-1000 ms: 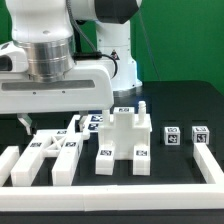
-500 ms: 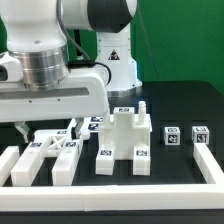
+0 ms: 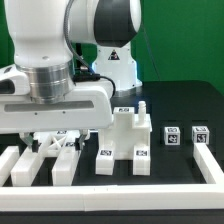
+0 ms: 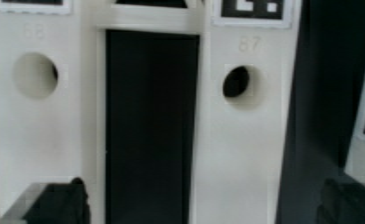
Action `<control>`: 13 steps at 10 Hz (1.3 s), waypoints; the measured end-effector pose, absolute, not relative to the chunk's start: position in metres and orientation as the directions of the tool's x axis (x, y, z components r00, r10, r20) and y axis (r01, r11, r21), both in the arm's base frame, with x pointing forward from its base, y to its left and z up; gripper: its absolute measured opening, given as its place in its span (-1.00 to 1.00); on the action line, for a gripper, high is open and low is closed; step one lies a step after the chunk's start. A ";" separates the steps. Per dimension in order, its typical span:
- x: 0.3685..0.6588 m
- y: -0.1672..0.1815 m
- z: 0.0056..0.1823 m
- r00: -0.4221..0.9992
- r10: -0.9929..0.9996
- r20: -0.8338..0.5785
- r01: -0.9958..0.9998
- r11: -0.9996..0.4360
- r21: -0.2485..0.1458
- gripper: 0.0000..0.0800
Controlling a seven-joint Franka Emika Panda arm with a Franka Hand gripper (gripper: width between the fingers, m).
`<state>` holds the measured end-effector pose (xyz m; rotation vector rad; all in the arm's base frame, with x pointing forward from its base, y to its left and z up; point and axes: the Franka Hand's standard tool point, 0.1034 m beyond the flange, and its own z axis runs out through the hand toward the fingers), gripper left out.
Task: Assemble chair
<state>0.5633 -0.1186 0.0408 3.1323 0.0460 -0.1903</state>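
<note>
Lowered since the earlier frame, the arm now hangs over the chair's ladder-like frame piece point(image 3: 58, 158) at the exterior view's left, just beside the blocky part-built section point(image 3: 125, 140) at centre. The gripper point(image 4: 188, 205) stands open and holds nothing, its dark fingertips point(image 4: 58, 203) by the frame's two holed rails; contact cannot be told. Two small tagged blocks point(image 3: 172, 135) lie close together on the black table point(image 3: 180, 100).

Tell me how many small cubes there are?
2 cubes at the exterior view's right: one next to the big block, the other beyond it. The arm may hide more.
</note>
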 end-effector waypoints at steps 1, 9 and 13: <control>0.562 -0.118 0.037 0.992 0.031 -0.124 0.032 -1.000 0.002 0.62; 0.558 -0.115 0.023 0.990 0.037 -0.135 0.038 -0.999 0.005 0.31; 0.559 -0.116 0.023 0.990 0.039 -0.134 0.040 -0.999 0.005 -0.30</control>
